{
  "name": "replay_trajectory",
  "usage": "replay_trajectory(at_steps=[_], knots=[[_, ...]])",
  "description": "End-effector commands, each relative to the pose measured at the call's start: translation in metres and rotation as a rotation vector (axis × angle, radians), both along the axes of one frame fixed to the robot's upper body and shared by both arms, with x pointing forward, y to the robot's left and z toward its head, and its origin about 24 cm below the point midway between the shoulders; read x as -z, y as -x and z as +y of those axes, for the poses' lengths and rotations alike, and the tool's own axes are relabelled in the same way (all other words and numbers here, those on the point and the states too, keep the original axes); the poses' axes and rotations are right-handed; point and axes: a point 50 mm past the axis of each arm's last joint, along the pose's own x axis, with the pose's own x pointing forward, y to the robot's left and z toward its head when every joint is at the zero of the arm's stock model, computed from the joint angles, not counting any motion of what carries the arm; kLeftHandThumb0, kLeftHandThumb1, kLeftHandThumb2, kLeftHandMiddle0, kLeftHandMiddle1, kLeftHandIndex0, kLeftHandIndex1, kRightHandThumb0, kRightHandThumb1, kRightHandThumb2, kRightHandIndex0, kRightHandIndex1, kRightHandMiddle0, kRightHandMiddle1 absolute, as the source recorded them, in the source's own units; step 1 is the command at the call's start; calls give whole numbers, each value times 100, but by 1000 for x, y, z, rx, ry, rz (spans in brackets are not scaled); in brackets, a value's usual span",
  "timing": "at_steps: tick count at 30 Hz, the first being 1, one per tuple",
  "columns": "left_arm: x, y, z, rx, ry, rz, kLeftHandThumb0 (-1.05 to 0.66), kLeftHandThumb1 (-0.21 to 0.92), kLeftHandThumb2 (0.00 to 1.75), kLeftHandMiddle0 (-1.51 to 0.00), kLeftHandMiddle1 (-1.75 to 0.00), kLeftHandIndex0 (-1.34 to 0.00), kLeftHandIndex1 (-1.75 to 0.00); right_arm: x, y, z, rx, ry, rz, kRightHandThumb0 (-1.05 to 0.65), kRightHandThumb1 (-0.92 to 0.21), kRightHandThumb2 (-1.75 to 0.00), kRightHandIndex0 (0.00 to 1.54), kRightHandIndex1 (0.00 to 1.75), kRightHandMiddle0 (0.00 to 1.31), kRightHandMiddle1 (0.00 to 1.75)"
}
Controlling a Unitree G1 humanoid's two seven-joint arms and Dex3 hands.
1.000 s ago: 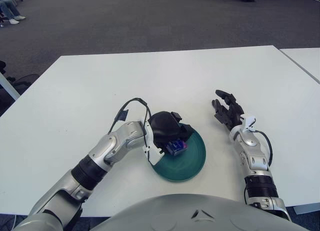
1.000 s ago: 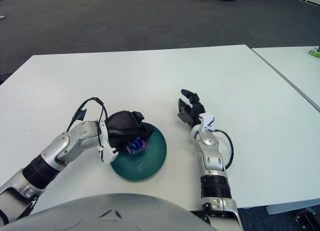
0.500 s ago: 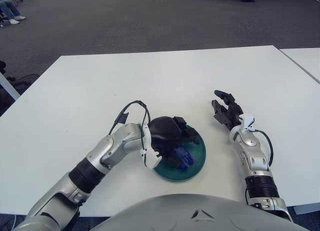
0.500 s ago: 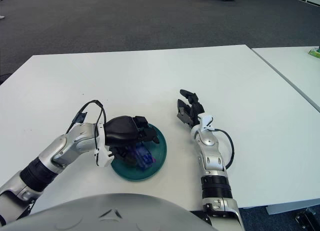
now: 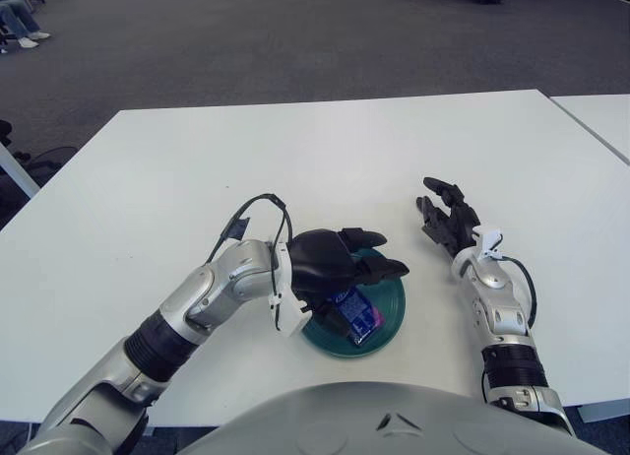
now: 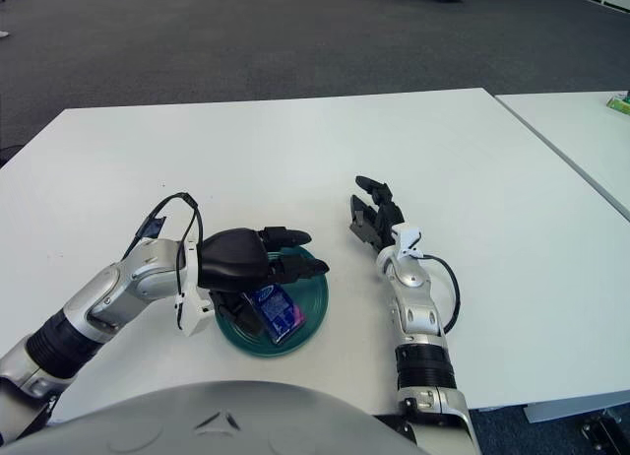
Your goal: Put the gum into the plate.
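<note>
Now lying released in the plate (image 5: 390, 312), gum (image 5: 356, 310) under left hand (image 5: 335, 263) spreading fingers; only withdrawing remaining, right hand (image 5: 449, 222) idling relaxed right.

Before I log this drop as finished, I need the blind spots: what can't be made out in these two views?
- Plate: its left part is covered by the left hand in both views.
- Gum: the print on the blue pack is too small to read; whether it lies flat cannot be told.
- Left hand's lower digit: partly hidden under its own palm.
- Right hand: beside the plate on its right; contact with the table is unclear.
</note>
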Motion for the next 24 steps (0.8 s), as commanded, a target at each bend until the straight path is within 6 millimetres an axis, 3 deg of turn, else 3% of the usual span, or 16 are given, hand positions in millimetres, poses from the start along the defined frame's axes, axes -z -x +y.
replay_trajectory(at_steps=[1,9,13,17,21,23,24], knots=[[-4,-3,4,-9,-32,-28,-105,92,64,0,0,0,0,8,3,1,-11,-18,45,-61,-92,-75,31,0,0,78],[-5,-5,13,-44,-10,-62,-105,92,65,0,0,0,0,4,5,4,-38,25,32,-61,-92,-77,27,0,0,69],[-20,-20,28,-113,47,-76,-105,92,65,0,0,0,0,2,6,6,-41,52,33,-62,-92,-78,24,0,0,64],[-33,-33,44,-311,293,31,-105,92,61,0,0,0,0,1,7,7,-36,86,40,-62,-92,-78,22,0,0,59],[-17,-33,48,-543,576,263,-105,92,56,0,0,0,0,0,8,9,-29,105,47,-62,-92,-79,22,0,0,57],[19,-47,50,-739,786,353,-105,92,56,0,0,0,0,0,8,9,-28,119,57,-63,-92,-79,22,0,0,56],[27,-48,50,-795,891,389,-105,92,56,0,0,0,0,0,9,10,-28,125,62,-63,-92,-80,22,0,0,55]])
